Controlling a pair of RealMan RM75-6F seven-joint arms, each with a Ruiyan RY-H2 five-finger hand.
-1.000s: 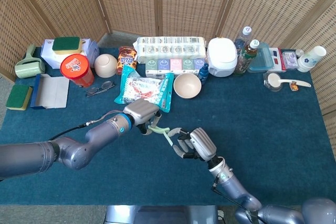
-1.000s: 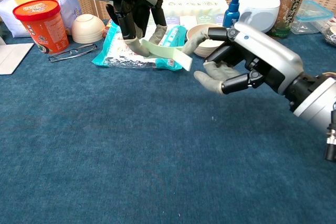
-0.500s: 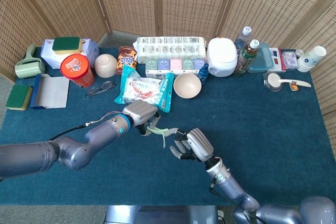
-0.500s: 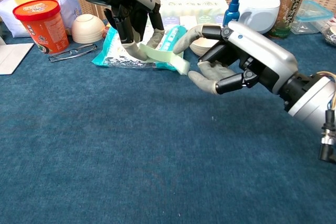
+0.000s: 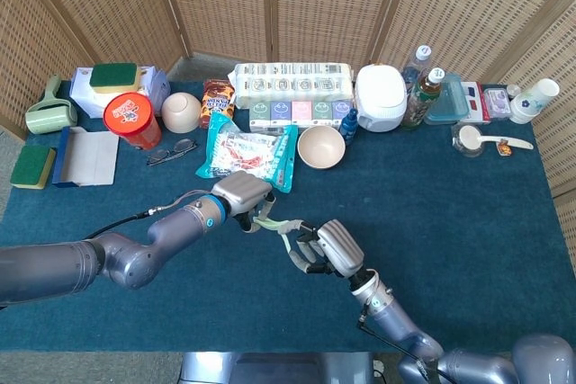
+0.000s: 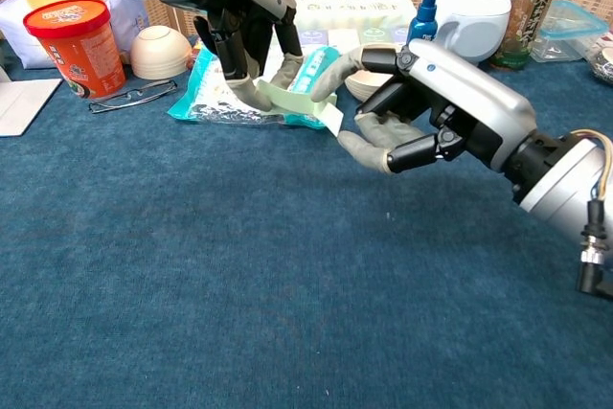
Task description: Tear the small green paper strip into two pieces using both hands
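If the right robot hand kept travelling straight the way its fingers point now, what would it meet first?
Probably the free end of the green paper strip, which hangs just off the right robot hand, at its fingertips. Right behind it is the left robot hand pinching the other end. Whether the fingertips already touch the strip is unclear.

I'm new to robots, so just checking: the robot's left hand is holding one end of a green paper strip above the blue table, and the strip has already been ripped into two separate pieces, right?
Not quite. The green paper strip is in one piece, not two: the chest view shows it running unbroken from the left hand toward the right hand. The rest holds: the left hand holds one end above the blue table.
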